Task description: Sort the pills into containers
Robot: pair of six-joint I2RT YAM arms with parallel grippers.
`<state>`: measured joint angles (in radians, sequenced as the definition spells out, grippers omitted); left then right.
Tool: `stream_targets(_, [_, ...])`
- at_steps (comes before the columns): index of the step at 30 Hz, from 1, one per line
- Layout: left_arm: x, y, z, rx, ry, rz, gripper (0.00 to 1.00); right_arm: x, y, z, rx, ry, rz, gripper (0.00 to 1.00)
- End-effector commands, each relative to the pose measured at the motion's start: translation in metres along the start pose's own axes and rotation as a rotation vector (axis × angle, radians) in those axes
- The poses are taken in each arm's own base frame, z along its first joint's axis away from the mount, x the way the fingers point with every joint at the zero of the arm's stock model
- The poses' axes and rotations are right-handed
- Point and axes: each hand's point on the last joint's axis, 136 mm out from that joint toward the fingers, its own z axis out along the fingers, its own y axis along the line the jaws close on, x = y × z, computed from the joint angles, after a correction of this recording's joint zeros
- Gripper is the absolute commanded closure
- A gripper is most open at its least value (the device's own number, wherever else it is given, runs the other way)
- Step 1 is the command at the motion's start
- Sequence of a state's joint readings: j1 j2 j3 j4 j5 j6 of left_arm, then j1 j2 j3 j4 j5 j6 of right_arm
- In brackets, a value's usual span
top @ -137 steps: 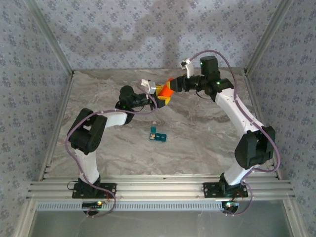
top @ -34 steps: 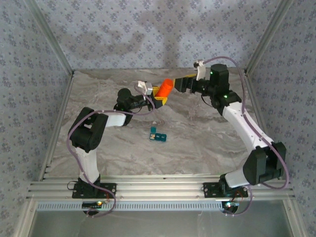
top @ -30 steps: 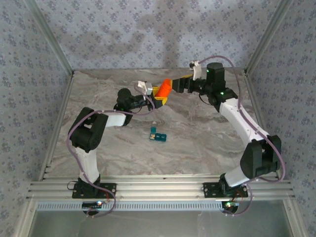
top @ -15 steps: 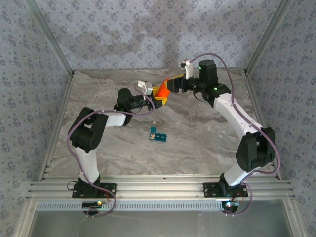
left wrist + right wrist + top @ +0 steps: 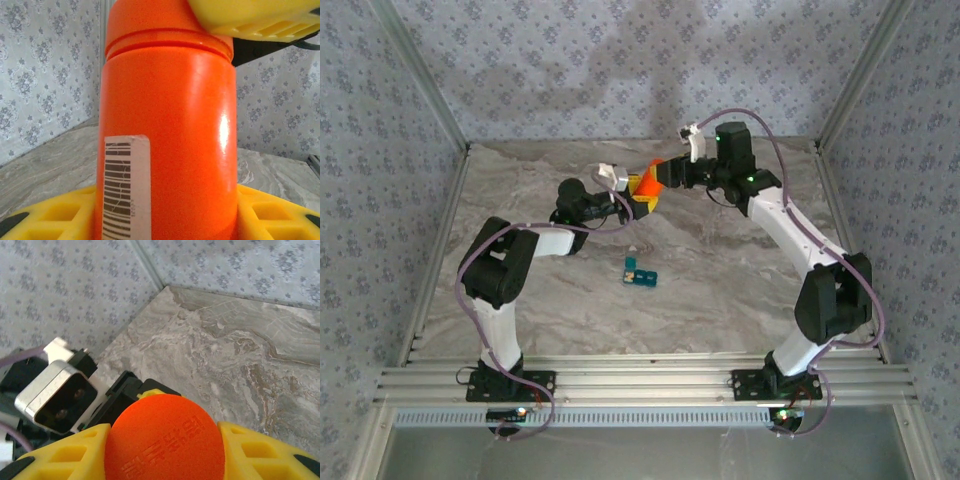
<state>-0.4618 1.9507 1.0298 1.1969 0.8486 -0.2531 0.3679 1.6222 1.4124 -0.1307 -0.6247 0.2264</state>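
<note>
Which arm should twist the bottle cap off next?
Right. The right gripper has its fingers either side of the cap; the left gripper clamps the orange bottle by its body, so it likely serves best as holder.

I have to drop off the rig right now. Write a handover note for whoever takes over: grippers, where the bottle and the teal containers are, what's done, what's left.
Left gripper: shut on the body of the orange bottle, held above the far middle of the table.
Right gripper: shut on the bottle's cap, fingers on both sides of it.
Containers: teal strip lying mid-table, nearer than both grippers, touched by neither.
Done: bottle is up, gripped by both arms, cap on.
Left: take the cap off, get the pills out, sort them into the containers. The strip is too small to tell whether its lids are open.
</note>
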Motion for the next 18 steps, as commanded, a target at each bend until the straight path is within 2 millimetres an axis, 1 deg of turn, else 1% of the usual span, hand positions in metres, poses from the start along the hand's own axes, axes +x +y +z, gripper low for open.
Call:
stream_targets(1, [-0.033,-0.010,0.003,0.035,-0.079,0.089,1.00,0.019,0.001,0.013,0.083,0.005,0.144,0.62])
stream_targets(3, [-0.033,-0.010,0.003,0.034,-0.080,0.089,1.00,0.029,-0.001,0.019,0.193,-0.018,0.207,0.63])
stream_targets(5, [-0.034,-0.010,0.003,0.035,-0.082,0.090,1.00,0.040,0.002,0.024,0.256,-0.032,0.255,0.61])
stream_targets(7, [-0.034,-0.009,0.003,0.032,-0.083,0.089,1.00,0.049,0.002,0.027,0.309,-0.056,0.296,0.56])
stream_targets(9, [-0.035,-0.008,0.003,0.029,-0.086,0.090,1.00,0.049,0.005,0.029,0.280,-0.094,0.304,0.48])
stream_targets(12, [-0.034,-0.008,0.003,0.027,-0.084,0.088,1.00,0.032,0.008,0.020,0.254,-0.145,0.275,0.35])
stream_targets(14, [-0.034,-0.007,0.002,0.025,-0.085,0.089,1.00,0.022,0.010,0.011,0.233,-0.158,0.245,0.27])
stream_targets(15, [-0.033,-0.007,0.002,0.025,-0.084,0.088,1.00,0.016,0.014,0.005,0.213,-0.168,0.216,0.22])
stream_targets(18, [-0.034,-0.007,0.002,0.026,-0.087,0.087,1.00,-0.002,0.030,-0.014,0.136,-0.194,0.107,0.15])
